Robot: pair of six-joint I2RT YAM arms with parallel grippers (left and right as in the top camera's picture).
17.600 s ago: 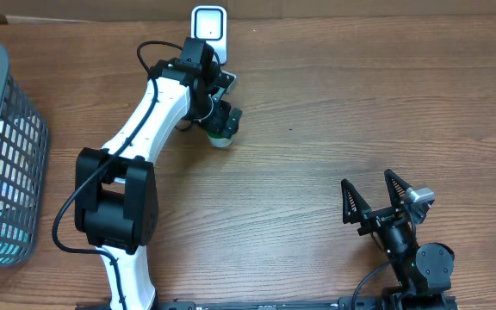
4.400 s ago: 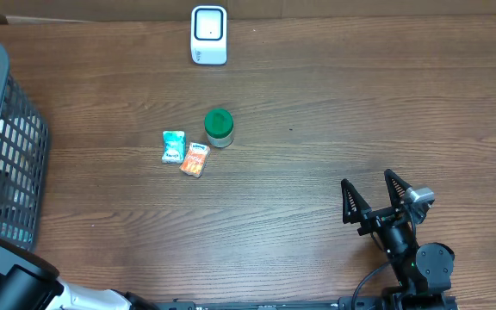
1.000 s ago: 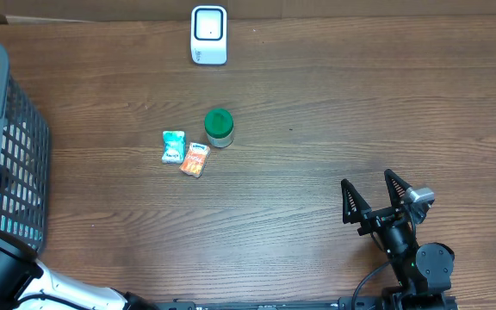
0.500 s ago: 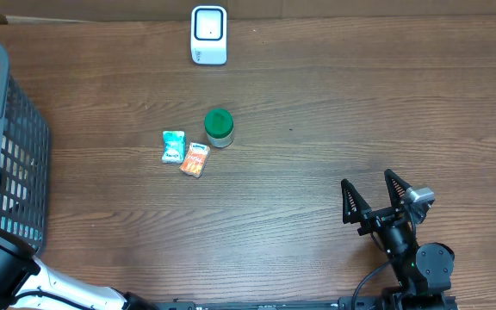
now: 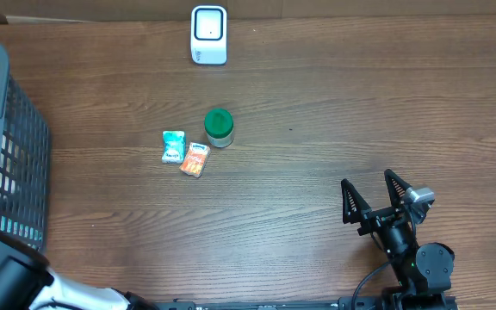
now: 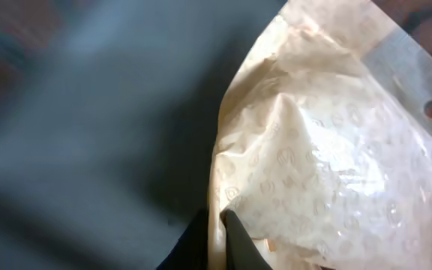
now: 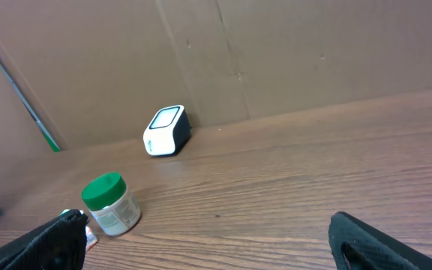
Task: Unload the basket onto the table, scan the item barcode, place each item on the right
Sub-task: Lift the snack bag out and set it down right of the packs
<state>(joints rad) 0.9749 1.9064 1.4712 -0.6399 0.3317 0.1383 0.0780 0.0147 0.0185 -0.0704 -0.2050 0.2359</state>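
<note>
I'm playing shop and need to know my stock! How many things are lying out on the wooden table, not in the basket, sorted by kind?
Small packets: 2, the teal packet and the orange packet
Jars: 1, the green-lidded jar
Scanners: 1, the white scanner
Total: 4

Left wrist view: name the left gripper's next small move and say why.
Probably lift straight up. The left gripper looks pinched on an edge of the crinkled translucent plastic bag, apparently inside the grey mesh basket; the bag must clear the wall before it can reach the white barcode scanner.
</note>
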